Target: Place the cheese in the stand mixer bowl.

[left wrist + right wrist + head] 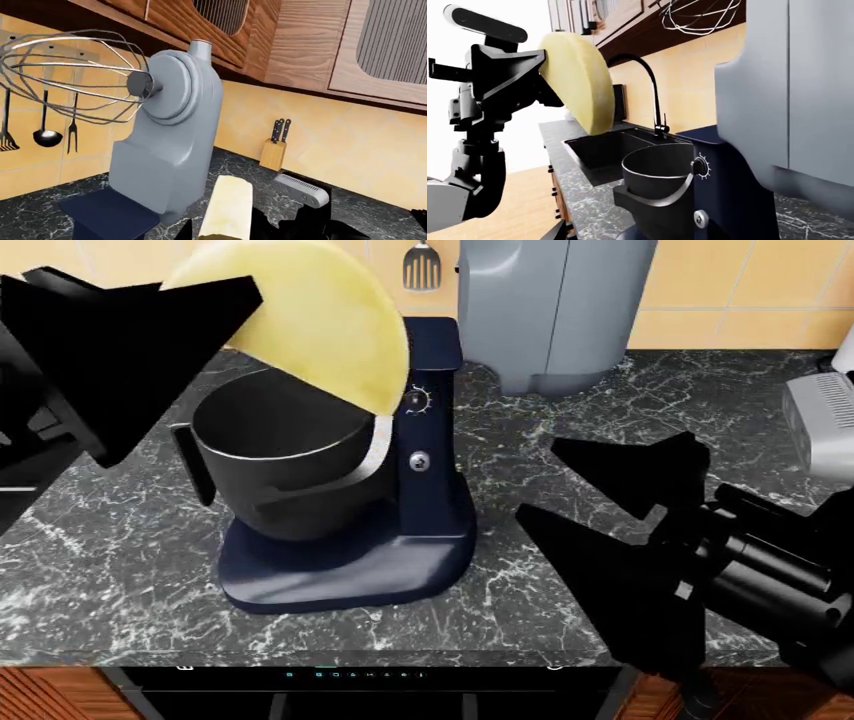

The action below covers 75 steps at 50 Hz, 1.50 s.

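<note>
My left gripper point(200, 310) is shut on the cheese point(320, 310), a pale yellow half-round wedge, and holds it in the air above the rim of the stand mixer bowl point(274, 475). The bowl is dark grey, has a side handle, and sits on the navy blue mixer base point(347, 570). In the right wrist view the cheese point(577, 82) hangs well above the bowl point(657, 170). In the left wrist view the cheese point(227, 210) stands between the black fingers. Right of the mixer, my right gripper point(587, 505) is open and holds nothing.
The mixer's light grey head point(554, 310) with a wire whisk point(73, 80) is tilted up. A knife block point(273, 152) and a grey appliance point(821, 420) are at the right. A sink point(607, 150) with a black tap point(647, 85) lies left. Utensils point(47, 135) hang on the wall.
</note>
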{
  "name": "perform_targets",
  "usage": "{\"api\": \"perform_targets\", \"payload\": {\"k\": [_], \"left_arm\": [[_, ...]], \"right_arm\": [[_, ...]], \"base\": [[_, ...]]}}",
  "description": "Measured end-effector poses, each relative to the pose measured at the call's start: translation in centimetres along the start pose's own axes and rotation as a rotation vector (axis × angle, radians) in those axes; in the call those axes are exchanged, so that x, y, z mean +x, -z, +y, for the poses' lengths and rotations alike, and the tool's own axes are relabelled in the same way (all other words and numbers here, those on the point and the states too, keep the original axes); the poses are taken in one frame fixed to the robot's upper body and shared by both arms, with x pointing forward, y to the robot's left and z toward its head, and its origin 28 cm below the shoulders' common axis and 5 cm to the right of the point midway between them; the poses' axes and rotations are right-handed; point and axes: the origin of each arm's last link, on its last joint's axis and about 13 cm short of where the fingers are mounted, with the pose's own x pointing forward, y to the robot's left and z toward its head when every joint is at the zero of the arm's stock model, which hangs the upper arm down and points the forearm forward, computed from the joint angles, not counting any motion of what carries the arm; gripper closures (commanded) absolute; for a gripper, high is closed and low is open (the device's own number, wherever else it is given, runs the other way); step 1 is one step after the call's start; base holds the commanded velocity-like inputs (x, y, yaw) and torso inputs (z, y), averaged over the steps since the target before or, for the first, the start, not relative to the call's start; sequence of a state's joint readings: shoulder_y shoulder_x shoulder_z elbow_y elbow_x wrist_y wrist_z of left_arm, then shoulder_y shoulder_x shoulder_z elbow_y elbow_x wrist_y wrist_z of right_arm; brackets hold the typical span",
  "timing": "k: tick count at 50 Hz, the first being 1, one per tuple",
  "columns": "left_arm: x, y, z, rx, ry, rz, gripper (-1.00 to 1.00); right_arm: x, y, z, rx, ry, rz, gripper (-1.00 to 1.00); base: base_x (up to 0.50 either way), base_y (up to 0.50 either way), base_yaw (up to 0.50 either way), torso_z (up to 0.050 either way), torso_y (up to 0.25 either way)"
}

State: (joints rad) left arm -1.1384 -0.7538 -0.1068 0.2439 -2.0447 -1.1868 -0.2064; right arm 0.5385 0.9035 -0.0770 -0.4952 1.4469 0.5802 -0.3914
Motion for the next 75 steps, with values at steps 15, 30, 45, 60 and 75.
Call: {"api": "perform_targets", "payload": {"k": [15, 30, 45, 60, 75], "left_arm": [[0.1, -2.5, -1.0, 0.078, -0.120, -0.033, 1.00], [1.1, -3.4, -0.8, 0.146, -0.257, 0.020, 1.00], [2.7, -3.8, 0.1, 0.209, -0.395, 0.112, 1.00], [3.9, -4.1, 0.8, 0.215, -0.474, 0.183, 1.00], [5.0, -4.2, 1.7, 0.209, -0.604, 0.283, 1.00]], "right_arm": [[0.0, 0.2, -0.1, -0.005, 0.006, 0.002, -1.00], [0.0, 0.4, -0.2, -0.002, 0.005, 0.001, -1.00], [-0.1, 0.5, -0.2, -0.002, 0.005, -0.001, -1.00], [0.0, 0.8, -0.3, 0.002, 0.002, 0.003, -1.00], [0.0, 1.0, -0.3, 0.005, 0.000, 0.005, -1.00]], "base": [[0.00, 0.00, 0.00, 0.000, 0.000], [0.00, 0.00, 0.00, 0.000, 0.000], [0.00, 0.00, 0.00, 0.000, 0.000], [0.00, 0.00, 0.00, 0.000, 0.001], [0.00, 0.00, 0.00, 0.001, 0.000]]}}
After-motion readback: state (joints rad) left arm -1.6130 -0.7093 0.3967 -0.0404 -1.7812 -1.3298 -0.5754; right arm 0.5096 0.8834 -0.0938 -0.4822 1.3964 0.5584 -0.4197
